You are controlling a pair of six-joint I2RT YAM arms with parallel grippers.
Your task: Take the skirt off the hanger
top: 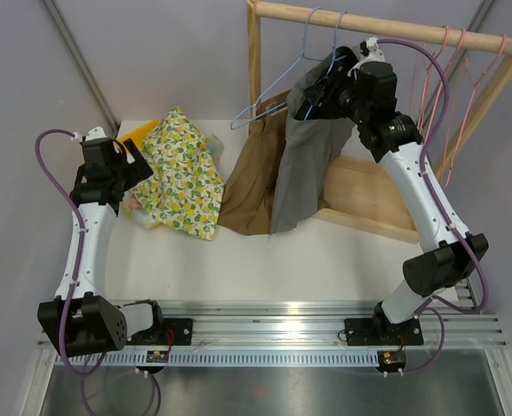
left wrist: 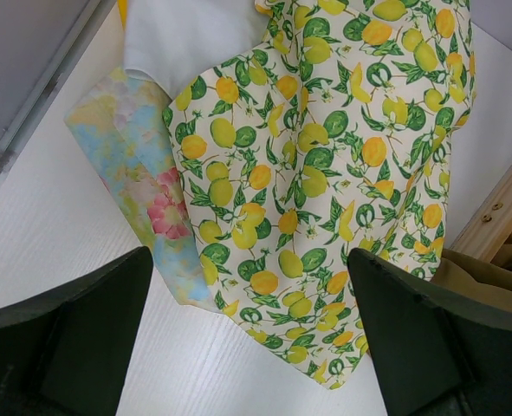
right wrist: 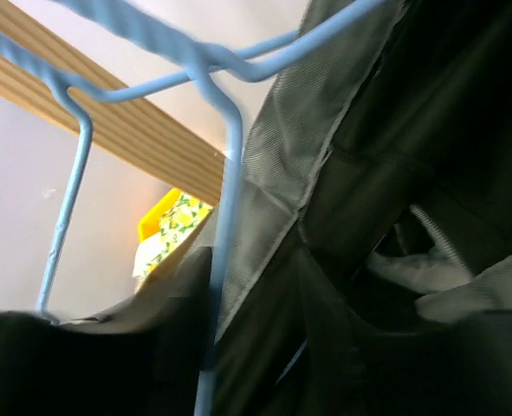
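Observation:
A grey skirt [top: 303, 165] hangs from a light-blue wire hanger [top: 277, 108] on the wooden rail [top: 394, 30]. My right gripper [top: 314, 102] is up at the skirt's top edge. In the right wrist view its dark fingers [right wrist: 108, 364] stand on either side of the skirt's waistband [right wrist: 281, 199] and the hanger wire [right wrist: 230, 156], and both fill the gap at the right gripper [right wrist: 256, 347]. Whether they pinch the cloth is unclear. My left gripper [top: 139, 169] is open well above the table, with a lemon-print cloth [left wrist: 325, 156] well below its fingers [left wrist: 74, 338], untouched.
A brown garment [top: 251, 182] hangs beside the grey skirt. The lemon-print cloth [top: 186, 173] lies on the table over a pastel floral cloth [left wrist: 143, 173]. Pink hangers [top: 463, 78] hang at the rail's right end. The rack's wooden base [top: 368, 195] lies under the right arm.

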